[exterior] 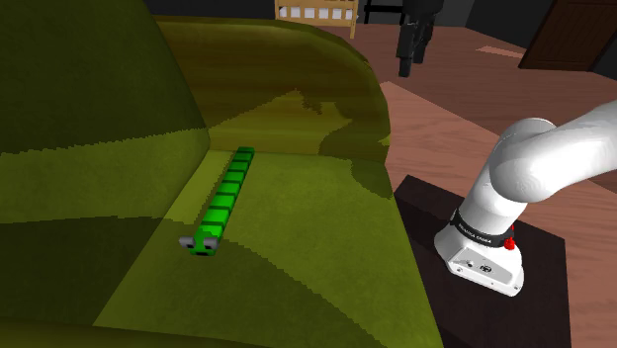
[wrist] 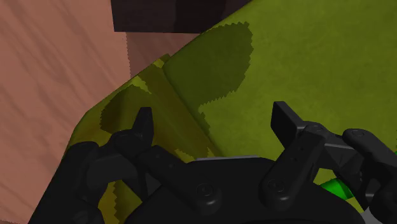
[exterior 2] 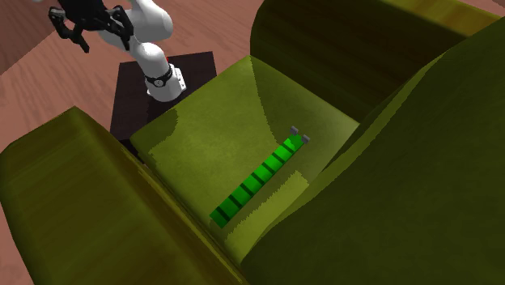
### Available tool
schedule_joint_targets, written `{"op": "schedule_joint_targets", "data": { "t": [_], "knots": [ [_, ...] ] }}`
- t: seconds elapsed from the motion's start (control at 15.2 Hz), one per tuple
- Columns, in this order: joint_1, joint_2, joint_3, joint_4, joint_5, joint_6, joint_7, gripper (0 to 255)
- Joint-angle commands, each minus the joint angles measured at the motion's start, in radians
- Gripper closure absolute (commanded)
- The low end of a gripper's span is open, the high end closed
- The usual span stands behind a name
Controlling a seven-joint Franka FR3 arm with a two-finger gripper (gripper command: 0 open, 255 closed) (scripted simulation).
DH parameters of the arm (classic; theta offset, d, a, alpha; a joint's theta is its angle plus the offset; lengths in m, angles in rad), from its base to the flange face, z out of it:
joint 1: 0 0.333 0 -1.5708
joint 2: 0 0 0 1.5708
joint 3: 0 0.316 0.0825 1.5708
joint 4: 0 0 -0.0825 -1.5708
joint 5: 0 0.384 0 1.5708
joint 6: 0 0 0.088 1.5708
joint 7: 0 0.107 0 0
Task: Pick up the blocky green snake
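Observation:
The blocky green snake (exterior: 222,203) lies straight along the back of the olive sofa seat (exterior: 297,227), close to the backrest. Its head, with small grey bits, points toward the shoulder view's lower left. From the second exterior view the snake (exterior 2: 259,178) runs diagonally across the seat cushion (exterior 2: 218,138). My black gripper (exterior: 405,67) hangs high over the floor beyond the sofa's armrest, far from the snake. The same gripper (exterior 2: 83,42) sits beyond the stand. In the wrist view the gripper (wrist: 215,121) is open, with nothing between its fingers, and a bit of the snake (wrist: 334,189) peeks past the hand.
The sofa's armrest (exterior: 336,89) rises between the gripper and the seat, and its tall backrest (exterior: 79,89) borders the snake. The dark stand (exterior: 420,203) sits beside the sofa on a wooden floor (exterior: 445,109). A pale slatted piece of furniture (exterior: 316,12) stands far behind.

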Motion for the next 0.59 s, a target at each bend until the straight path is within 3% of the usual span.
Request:
{"op": "schedule_joint_targets", "data": {
  "t": [0.0,0.53],
  "knots": [
    [0.0,0.0,0.0,0.0,0.0,0.0,0.0,0],
    [-0.011,0.082,0.184,-0.064,0.144,0.151,0.324,0]
  ]
}}
